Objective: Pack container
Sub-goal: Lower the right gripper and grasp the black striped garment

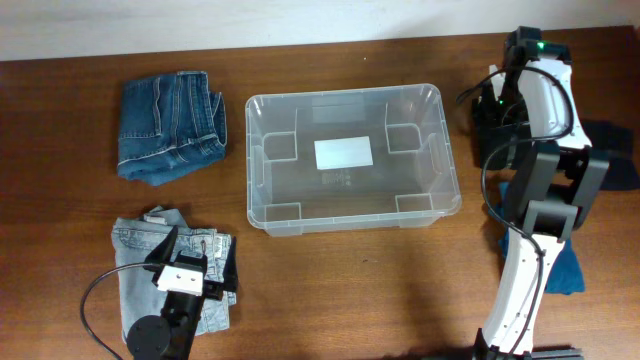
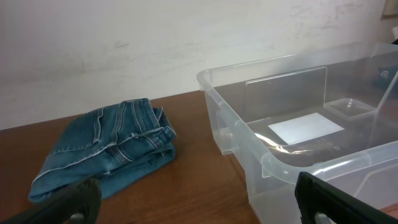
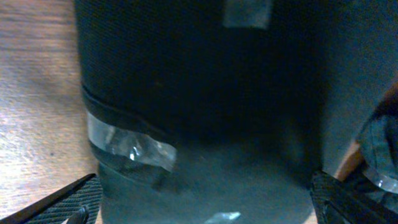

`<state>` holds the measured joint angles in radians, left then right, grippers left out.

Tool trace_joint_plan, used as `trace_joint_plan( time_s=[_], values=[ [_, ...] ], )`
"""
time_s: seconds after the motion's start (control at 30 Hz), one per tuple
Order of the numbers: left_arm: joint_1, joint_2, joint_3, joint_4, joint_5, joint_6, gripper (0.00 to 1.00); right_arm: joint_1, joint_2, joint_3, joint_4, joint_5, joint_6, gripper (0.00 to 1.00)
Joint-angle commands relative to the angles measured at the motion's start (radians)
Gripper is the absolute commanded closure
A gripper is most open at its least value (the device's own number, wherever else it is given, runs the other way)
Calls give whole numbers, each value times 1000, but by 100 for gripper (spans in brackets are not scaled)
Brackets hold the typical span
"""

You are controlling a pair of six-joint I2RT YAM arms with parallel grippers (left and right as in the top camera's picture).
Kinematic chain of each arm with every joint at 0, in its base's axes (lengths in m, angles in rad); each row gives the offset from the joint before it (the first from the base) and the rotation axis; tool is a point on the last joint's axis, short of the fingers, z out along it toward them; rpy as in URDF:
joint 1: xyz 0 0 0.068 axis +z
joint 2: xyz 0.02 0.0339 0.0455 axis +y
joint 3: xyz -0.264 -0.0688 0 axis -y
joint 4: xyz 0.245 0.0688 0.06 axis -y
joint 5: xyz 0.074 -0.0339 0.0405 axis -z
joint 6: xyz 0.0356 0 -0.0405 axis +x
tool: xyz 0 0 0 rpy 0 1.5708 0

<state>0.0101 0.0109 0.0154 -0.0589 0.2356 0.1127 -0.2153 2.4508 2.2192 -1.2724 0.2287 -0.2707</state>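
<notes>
The container (image 1: 350, 215), a clear plastic bin with a white label on its base, stands empty at mid-table; its near corner (image 2: 249, 134) shows in the left wrist view. Folded blue jeans (image 1: 170, 125) lie to its left (image 2: 106, 152). A paler folded pair of jeans (image 1: 140, 250) lies at the front left, under my left gripper (image 1: 195, 268). That gripper (image 2: 199, 214) is open, with nothing between its fingers. My right gripper (image 1: 492, 112) hangs beside the bin's right end, open (image 3: 205, 208), facing a black taped surface (image 3: 205, 93) at close range.
Dark clothes (image 1: 612, 150) lie at the right edge behind the right arm, and a blue-green piece (image 1: 570, 270) lies by its base. The right arm's white links (image 1: 525, 270) rise at the front right. A pale wall (image 2: 186, 43) backs the table.
</notes>
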Motion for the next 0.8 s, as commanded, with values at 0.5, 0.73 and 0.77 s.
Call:
trace_joint_plan(
  time_s=[0.5,0.73,0.77],
  values=[
    [6,-6,-6,-1,5,16,1,18,108,-11,48,86,-1,24],
    [6,-6,-6,-1,5,16,1,18,108,-11,67,88,50,60],
    [6,-6,-6,-1,5,16,1,18,107,-11,66,88,51,63]
  ],
)
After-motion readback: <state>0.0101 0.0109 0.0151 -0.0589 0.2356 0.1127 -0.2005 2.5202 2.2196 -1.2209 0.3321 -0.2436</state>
